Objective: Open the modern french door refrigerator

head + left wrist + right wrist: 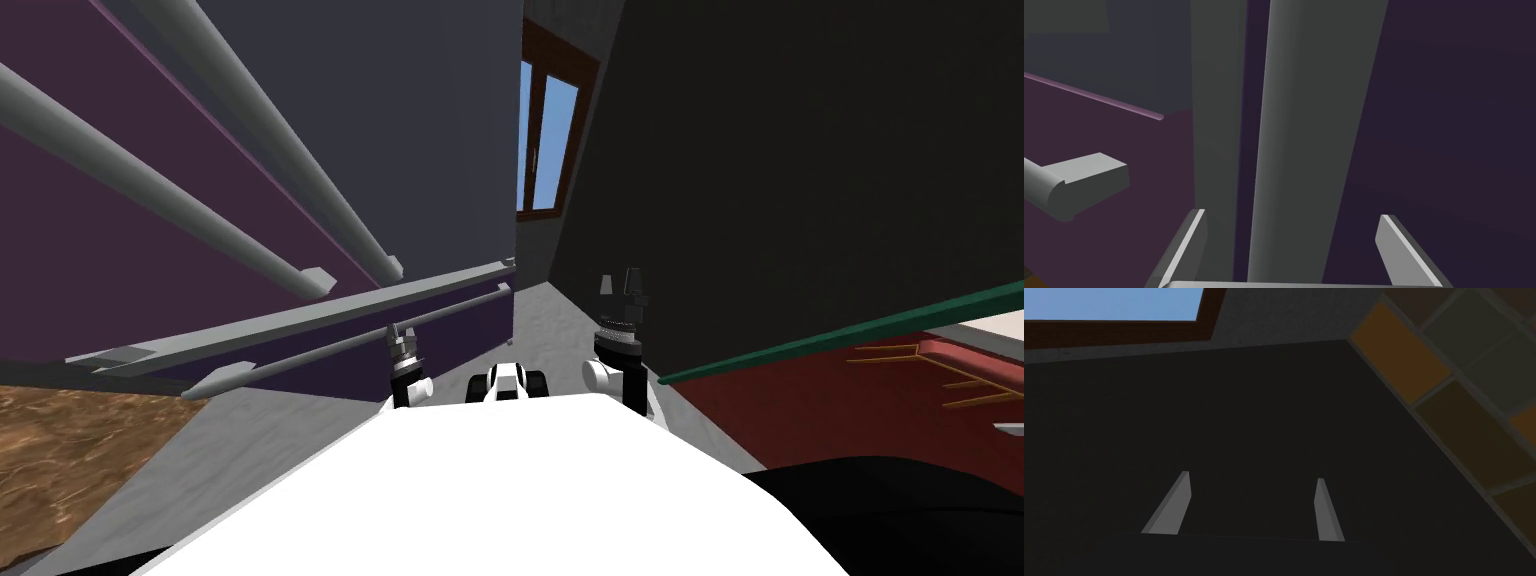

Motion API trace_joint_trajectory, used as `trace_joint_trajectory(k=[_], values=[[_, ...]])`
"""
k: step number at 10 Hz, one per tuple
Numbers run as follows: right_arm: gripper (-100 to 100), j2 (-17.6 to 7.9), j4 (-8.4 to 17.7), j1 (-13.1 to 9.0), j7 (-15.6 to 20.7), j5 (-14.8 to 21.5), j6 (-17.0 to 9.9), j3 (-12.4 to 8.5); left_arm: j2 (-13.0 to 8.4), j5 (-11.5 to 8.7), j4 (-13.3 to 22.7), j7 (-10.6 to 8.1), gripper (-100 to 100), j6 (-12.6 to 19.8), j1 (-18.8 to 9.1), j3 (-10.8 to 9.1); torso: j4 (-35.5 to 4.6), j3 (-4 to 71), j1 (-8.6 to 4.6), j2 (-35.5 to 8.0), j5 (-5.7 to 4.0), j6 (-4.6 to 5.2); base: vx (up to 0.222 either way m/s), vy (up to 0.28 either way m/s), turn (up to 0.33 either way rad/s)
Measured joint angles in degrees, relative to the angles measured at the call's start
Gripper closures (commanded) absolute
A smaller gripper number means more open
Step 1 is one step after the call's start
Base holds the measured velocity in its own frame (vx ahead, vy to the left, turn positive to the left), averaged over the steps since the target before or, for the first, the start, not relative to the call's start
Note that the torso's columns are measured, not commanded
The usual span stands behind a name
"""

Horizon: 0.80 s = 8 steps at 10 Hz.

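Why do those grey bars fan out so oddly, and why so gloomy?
Head view: the very wide lens splays the grey bars and tilts everything. Left wrist view: flat, dim shading on the near bar, no glare. Right wrist view: the right gripper pale and evenly lit against dark.

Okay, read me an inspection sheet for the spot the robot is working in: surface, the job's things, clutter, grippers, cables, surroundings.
Surface: grey floor running alongside the refrigerator.
Job's things: purple refrigerator with grey bar handles; one handle bar lies between the fingers of the left gripper.
Clutter: nothing seen.
Grippers: left gripper open, astride the handle bar, not closed on it; right gripper open, facing a dark wall.
Cables: nothing seen.
Surroundings: window ahead; red cabinet with a green-edged top to the right.
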State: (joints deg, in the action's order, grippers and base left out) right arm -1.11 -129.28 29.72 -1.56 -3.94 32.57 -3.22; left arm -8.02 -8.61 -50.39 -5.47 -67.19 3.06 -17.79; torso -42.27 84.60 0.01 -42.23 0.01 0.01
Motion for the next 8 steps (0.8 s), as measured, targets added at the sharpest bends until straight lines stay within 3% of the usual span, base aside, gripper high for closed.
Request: trace_joint_trajectory(k=[3,5,6,8], values=[[0,0.0,0.0,0.0,0.0,0.0,0.0,0.0,-1.2,-1.71,4.99,1.6,-100,0.96,-5.73,-4.16,0.0,0.0,-0.04,-0.01,-0.01,0.01,-0.167,-0.028,-0.284],[0,0.0,0.0,0.02,0.0,0.0,0.0,-0.01,-2.12,-2.87,7.85,2.73,-100,2.23,-9.37,-6.88,0.0,-0.01,-0.01,0.0,-0.02,-0.07,-0.097,-0.03,-0.058],[0,0.0,0.0,0.03,0.0,0.0,0.0,-0.01,-2.19,-2.91,8.04,2.73,100,2.21,-9.55,-6.97,0.07,0.13,0.1,0.23,0.02,-0.05,0.086,0.033,0.284],[0,-0.01,-0.01,0.08,0.0,0.0,0.02,-0.03,-0.44,-1.58,3.3,1.82,100,2.84,-5.17,-3.91,-0.14,0.19,0.0,0.19,-0.33,-0.43,0.234,0.026,0.408]])
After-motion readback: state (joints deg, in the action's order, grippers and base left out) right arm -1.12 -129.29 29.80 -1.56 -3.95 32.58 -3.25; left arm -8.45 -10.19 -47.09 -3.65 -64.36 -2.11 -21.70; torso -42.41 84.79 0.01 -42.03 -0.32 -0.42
